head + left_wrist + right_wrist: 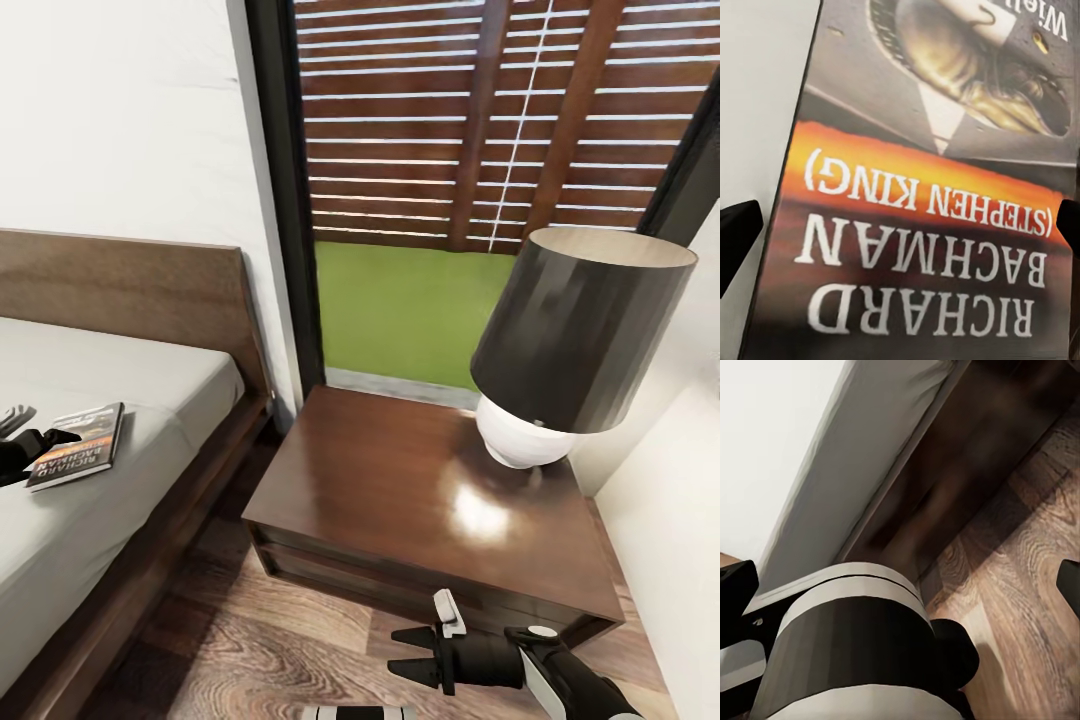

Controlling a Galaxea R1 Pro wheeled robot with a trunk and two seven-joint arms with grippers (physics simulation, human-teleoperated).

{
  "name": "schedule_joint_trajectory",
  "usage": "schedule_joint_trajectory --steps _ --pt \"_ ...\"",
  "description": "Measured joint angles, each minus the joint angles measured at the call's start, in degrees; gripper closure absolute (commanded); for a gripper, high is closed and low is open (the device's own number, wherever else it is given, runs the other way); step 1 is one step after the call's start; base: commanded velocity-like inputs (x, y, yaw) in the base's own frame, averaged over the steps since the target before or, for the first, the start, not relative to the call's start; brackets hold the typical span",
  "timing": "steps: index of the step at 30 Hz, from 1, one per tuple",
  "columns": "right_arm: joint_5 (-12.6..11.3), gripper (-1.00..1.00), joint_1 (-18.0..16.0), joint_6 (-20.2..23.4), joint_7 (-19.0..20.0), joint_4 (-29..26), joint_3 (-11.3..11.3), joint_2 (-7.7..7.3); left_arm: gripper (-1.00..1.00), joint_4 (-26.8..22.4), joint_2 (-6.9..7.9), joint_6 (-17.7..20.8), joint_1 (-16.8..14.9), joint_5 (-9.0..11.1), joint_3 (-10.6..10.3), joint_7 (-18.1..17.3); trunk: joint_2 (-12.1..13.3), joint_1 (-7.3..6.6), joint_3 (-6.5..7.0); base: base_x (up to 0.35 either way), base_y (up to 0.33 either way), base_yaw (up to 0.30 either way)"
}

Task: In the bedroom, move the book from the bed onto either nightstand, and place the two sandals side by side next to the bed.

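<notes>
The book [78,445] lies flat on the light-grey mattress of the bed [130,390], near its right side, with "(STEPHEN KING)" on an orange band. My left gripper [35,432] hovers at the book's left end. It is open, and in the left wrist view its black fingertips [735,240] stand wide apart on either side of the cover [922,210]. The nightstand [400,490] stands right of the bed, dark and glossy. My right gripper [395,653] is open and empty, low in front of the nightstand. The sandals are out of view.
A lamp [575,340] with a black shade and white base takes the nightstand's back right corner. A narrow strip of wood floor [230,640] runs between bed frame and nightstand. A white wall [670,540] is close on the right, and a slatted window is behind.
</notes>
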Motion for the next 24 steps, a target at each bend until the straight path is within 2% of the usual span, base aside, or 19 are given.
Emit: schedule_joint_trajectory --steps 24 --pt "0.0 -1.0 0.0 0.0 0.0 0.0 0.0 0.0 -1.0 0.0 0.04 0.1 0.0 0.2 0.0 0.1 0.0 0.0 0.0 0.0 -0.007 0.0"
